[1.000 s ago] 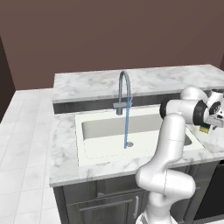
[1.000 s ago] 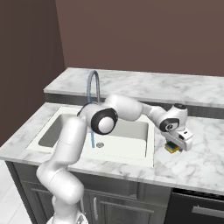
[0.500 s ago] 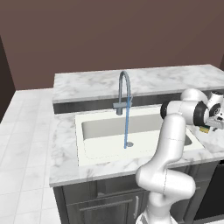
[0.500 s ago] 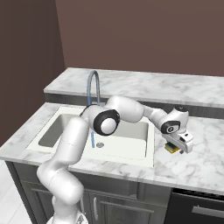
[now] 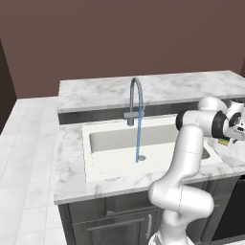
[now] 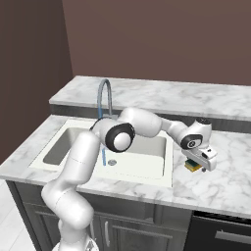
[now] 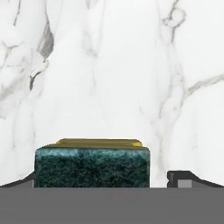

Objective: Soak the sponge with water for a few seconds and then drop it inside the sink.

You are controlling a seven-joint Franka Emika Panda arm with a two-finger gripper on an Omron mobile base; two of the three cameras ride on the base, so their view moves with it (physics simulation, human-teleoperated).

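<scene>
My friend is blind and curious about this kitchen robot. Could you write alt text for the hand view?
A sponge, dark green face toward the camera with a yellow edge behind it, lies on a white-grey marble counter. It sits between the two dark tips of the open gripper, the left one right against it and the right one standing clear.

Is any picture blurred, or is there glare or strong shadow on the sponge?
Hand view: the sponge is sharp and evenly lit, without glare. Right base view: the sponge sits in shade under the fingers. Left base view: soft flat light, the water clear.
</scene>
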